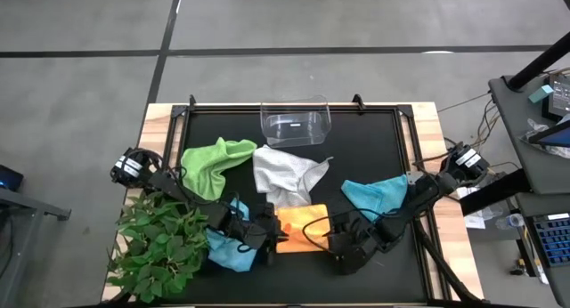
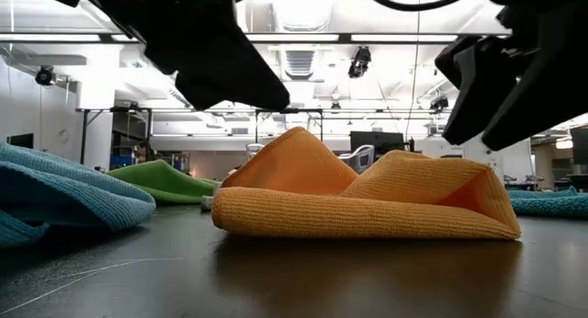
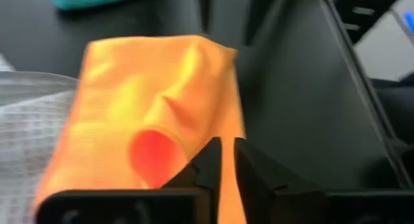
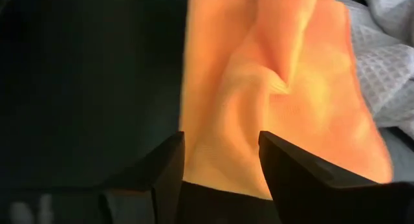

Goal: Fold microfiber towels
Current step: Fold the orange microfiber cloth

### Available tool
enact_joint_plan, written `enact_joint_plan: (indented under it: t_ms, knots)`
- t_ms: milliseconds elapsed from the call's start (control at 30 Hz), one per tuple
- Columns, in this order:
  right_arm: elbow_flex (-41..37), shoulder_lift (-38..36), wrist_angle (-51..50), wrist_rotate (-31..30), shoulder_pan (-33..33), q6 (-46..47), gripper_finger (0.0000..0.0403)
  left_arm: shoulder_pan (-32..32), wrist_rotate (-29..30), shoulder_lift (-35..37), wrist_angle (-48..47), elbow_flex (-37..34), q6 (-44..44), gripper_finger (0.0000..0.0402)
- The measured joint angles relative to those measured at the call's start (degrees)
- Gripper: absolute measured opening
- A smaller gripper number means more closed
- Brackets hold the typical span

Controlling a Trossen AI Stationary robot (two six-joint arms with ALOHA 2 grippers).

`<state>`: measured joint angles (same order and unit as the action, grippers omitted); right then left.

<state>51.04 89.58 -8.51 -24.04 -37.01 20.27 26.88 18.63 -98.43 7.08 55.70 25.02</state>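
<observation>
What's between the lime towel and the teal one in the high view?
The grey-white towel, seen in the high view, between the lime towel and teal towel.

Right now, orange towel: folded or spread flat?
Folded, loosely: the orange towel lies doubled over on the table, top layer humped up, not pressed flat.

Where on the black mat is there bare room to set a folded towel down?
Bare mat shows along the far edge, left of the clear bin, and right of the bin above the teal towel. The near middle is crowded: orange towel, both grippers, the white towel and blue towel.
</observation>
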Motion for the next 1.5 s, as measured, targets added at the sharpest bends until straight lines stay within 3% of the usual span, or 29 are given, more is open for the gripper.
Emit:
enact_joint_plan:
  t_ms: [167, 333, 767, 967, 1167, 1400, 1500]
  knots:
    - [-1.74, 0.02, 0.7, -1.39, -0.13, 0.14, 0.0177, -0.22, 7.21, 0.0, -0.07, -0.02, 1.76, 0.0106]
    - [-3.24, 0.67, 3.37, -1.51, -0.15, -0.28, 0.0159, -0.81, 7.72, 0.0, -0.1, -0.83, 7.59, 0.0148]
    - [-3.23, 3.61, 7.27, -1.63, -0.22, -0.7, 0.0082, -1.17, 5.82, -5.12, 2.7, -0.45, 11.11, 0.0154]
    - [-3.23, 3.58, 7.23, -1.46, -0.24, -0.79, 0.0019, -1.17, 7.24, -5.68, 3.08, -0.42, 10.69, 0.0108]
    - [-3.23, 2.42, 5.77, -1.41, -0.79, -1.35, 0.0009, -1.16, 7.5, -5.2, 3.16, -0.44, 7.2, 0.0012]
    - [-3.21, -1.73, -0.01, -1.5, -1.66, 1.91, 0.0009, 1.02, 4.12, -3.78, 3.07, -0.56, -8.5, 0.0002]
    - [-3.23, -1.99, -0.12, -0.76, -2.51, 2.69, 0.0009, 2.21, 2.34, -3.9, 2.82, -1.17, -10.64, 0.0002]
